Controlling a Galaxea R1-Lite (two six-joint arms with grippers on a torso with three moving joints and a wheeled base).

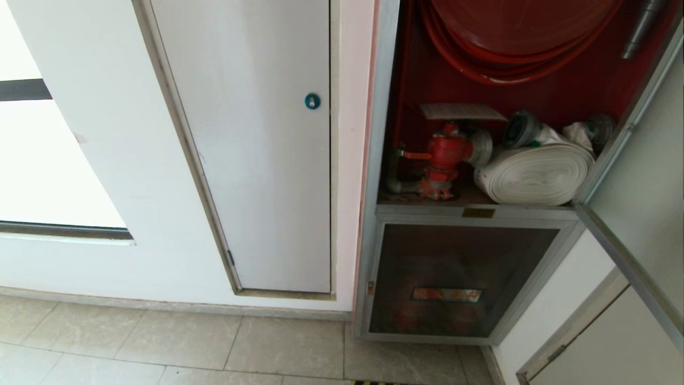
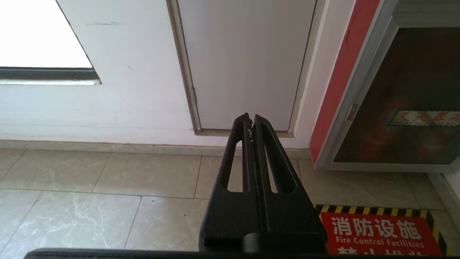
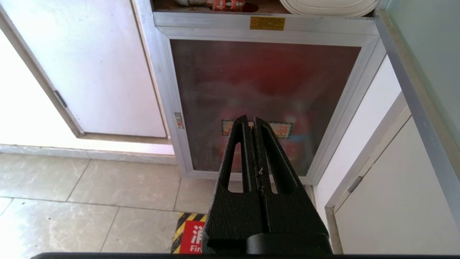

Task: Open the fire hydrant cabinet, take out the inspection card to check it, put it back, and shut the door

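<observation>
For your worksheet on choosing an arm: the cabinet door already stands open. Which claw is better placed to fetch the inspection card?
Probably the right. The right claw faces the fire hydrant cabinet, below the inspection card resting on the red valve. The left claw faces the plain white door. Both are shut.

Cabinet: we saw the fire hydrant cabinet (image 1: pixel 382 133) open.
Card: the inspection card (image 1: pixel 460 111) lay above the red valve (image 1: pixel 446 152).
Door: the door (image 1: pixel 641 176) stood swung right.

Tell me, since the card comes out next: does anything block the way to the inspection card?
Nothing visible does. The door is swung open at the right, and the inspection card lies uncovered on the red valve.
</observation>
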